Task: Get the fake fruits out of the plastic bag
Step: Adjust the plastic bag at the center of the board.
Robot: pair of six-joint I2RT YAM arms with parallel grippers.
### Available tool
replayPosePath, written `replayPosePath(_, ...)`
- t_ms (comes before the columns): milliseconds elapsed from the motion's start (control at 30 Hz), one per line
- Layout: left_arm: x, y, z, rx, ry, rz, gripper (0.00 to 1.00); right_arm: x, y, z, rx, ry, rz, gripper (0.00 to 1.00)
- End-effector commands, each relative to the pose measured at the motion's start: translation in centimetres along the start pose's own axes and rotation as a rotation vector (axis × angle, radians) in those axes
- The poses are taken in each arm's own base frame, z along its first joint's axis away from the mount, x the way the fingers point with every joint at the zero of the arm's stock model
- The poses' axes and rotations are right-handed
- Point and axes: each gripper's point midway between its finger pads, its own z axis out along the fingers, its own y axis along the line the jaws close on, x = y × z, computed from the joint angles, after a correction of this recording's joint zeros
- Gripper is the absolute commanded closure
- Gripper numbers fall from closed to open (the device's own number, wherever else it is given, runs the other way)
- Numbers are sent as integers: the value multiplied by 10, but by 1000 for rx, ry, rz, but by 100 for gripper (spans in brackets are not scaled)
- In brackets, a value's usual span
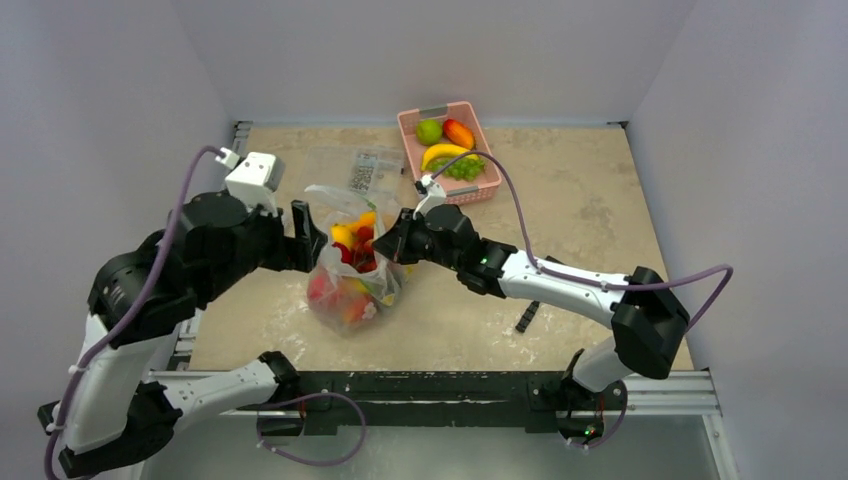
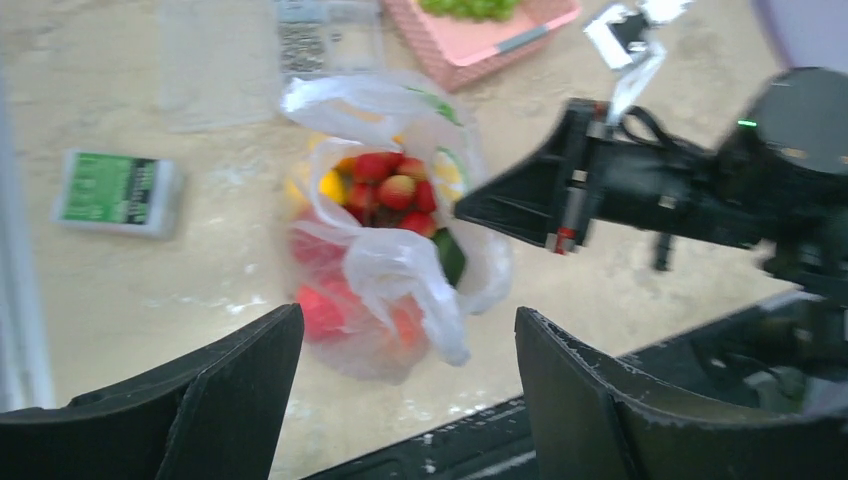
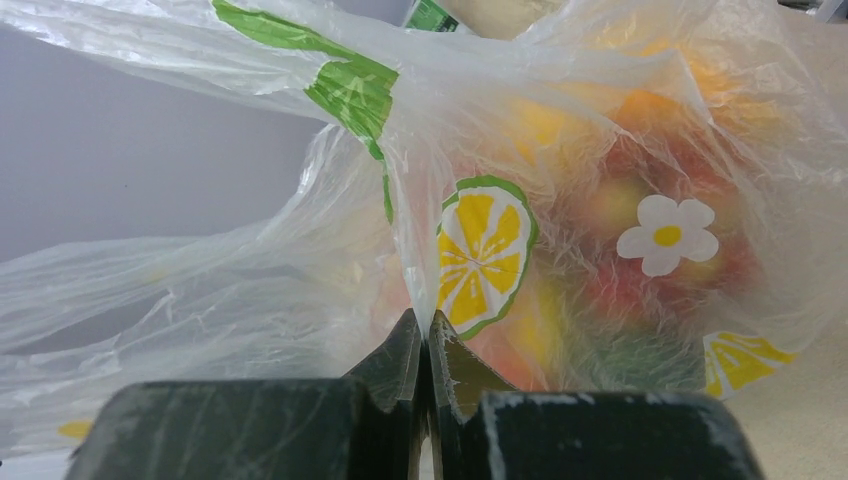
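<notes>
The plastic bag (image 1: 345, 290) stands on the table between my two arms, clear and crinkly with lemon and flower prints. Its mouth is spread open at the top. Inside lie the fake fruits (image 1: 356, 245), red ones on top with yellow, orange and a dark green one (image 2: 395, 190). My right gripper (image 3: 425, 325) is shut on a fold of the plastic bag (image 3: 300, 250) at its right rim, and the fake fruits (image 3: 620, 270) show through the film. My left gripper (image 2: 405, 325) is open just left of the plastic bag (image 2: 400, 270), with nothing between its fingers (image 2: 250, 380).
A pink basket (image 1: 482, 125) at the back holds a green fruit, a banana, grapes and a red-orange fruit. A flat clear case of dark parts (image 1: 365, 170) lies behind the bag. A small green-labelled box (image 2: 115, 190) and a black strip (image 1: 527, 315) lie on the table.
</notes>
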Motion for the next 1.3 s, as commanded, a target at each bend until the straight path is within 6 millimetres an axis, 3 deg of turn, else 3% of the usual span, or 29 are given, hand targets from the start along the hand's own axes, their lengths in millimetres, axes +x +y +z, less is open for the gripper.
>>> replayPosePath(0,-2,44,26,-280,70,179,23,-20,24,-13,-76,-61,-27,100)
replayPosePath(167,-7,57,50,-307,51,91,22,-21,23,-14,-72,-64,-35,100)
replayPosePath(300,6,22,70,-44,67,80,21,-20,27,-13,-87,-52,-45,100)
replayPosePath(367,21,18,75,-8,110,72,23,-21,28,-14,-89,-52,-54,100)
replayPosePath(500,61,39,72,-105,198,14,54,-26,32,-17,-106,-68,-45,100)
replayPosePath(567,84,53,66,-173,229,-20,83,-34,32,-18,-102,-91,-40,100)
replayPosePath(633,108,65,55,-218,241,-52,100,-48,30,-20,-85,-130,-35,100)
replayPosePath(767,130,80,28,-277,190,-147,100,-77,26,-24,-126,-201,44,100)
replayPosePath(900,139,59,21,-139,155,-212,100,-92,33,-21,-180,-221,40,100)
replayPosePath(967,140,48,19,-73,157,-228,100,-89,35,-17,-194,-210,28,100)
replayPosePath(1033,138,38,18,-20,168,-220,86,-83,35,-14,-213,-189,20,100)
replayPosePath(1167,117,38,10,-14,138,-133,41,-68,34,-12,-250,-144,-18,100)
replayPosePath(1267,86,50,0,-95,101,-48,25,-59,35,-13,-276,-108,-56,100)
